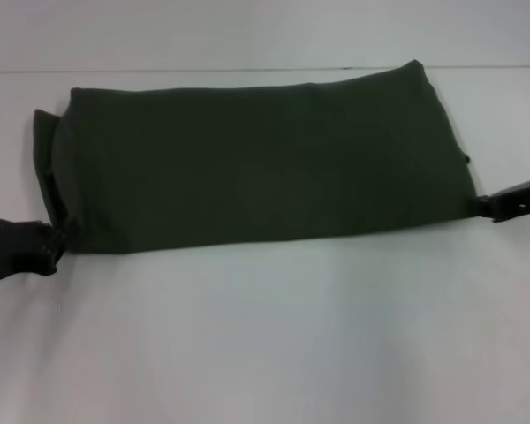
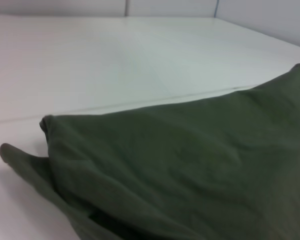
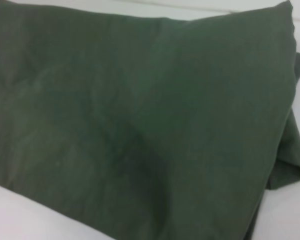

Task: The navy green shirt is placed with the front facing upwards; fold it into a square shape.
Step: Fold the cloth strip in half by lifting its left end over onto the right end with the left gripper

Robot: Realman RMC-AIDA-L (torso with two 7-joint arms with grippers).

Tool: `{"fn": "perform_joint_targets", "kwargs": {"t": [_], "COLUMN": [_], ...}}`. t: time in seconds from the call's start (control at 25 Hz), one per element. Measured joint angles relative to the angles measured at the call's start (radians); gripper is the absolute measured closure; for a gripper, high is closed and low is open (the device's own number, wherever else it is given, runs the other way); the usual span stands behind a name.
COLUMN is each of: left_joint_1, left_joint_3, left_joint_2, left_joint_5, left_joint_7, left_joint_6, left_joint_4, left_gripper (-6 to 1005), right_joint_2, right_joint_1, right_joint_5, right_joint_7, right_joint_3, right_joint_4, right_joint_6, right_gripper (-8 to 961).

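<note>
At shirt [image 1: 256, 159] near corners: left tool [image 1: 60, 240], right tool [image 1: 488, 205] low, outstretched; grip state unclear.

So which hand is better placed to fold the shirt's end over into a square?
Probably either: the left hand and the right hand each sit at a near corner of the green shirt.

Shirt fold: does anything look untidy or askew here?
Yes. The navy green shirt lies as a long band, but a flap sticks out past its left end, by the left claw.
</note>
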Motion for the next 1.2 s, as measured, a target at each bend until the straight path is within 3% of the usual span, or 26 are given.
{"fn": "perform_joint_targets", "kwargs": {"t": [0.24,0.44,0.6,0.88,1.2], "left_joint_1": [0.011,0.008,0.003,0.002,-0.002], "left_joint_3": [0.001,-0.004,-0.007,-0.01,-0.006], "left_joint_2": [-0.001,0.004,0.006,0.013,0.017], "left_joint_5": [0.166,0.262,0.341,0.39,0.407], "left_joint_7": [-0.204,-0.311,-0.394,-0.473,-0.48], "left_joint_6": [0.157,0.252,0.32,0.444,0.421], "left_joint_4": [0.128,0.191,0.257,0.35,0.346], "left_gripper": [996,996,996,996,995], "right_joint_2": [0.0,-0.002,-0.006,-0.002,-0.005], "right_joint_1": [-0.008,0.004,0.012,0.016,0.019], "right_joint_5": [-0.122,-0.176,-0.19,-0.229,-0.231], "right_joint_7": [0.127,0.15,0.142,0.145,0.143], "right_joint_3": [-0.018,-0.04,-0.121,-0.203,-0.207], "right_joint_4": [-0.146,-0.197,-0.206,-0.198,-0.168], "right_joint_6": [-0.173,-0.33,-0.443,-0.528,-0.455], "right_gripper": [943,943,943,944,919]}}
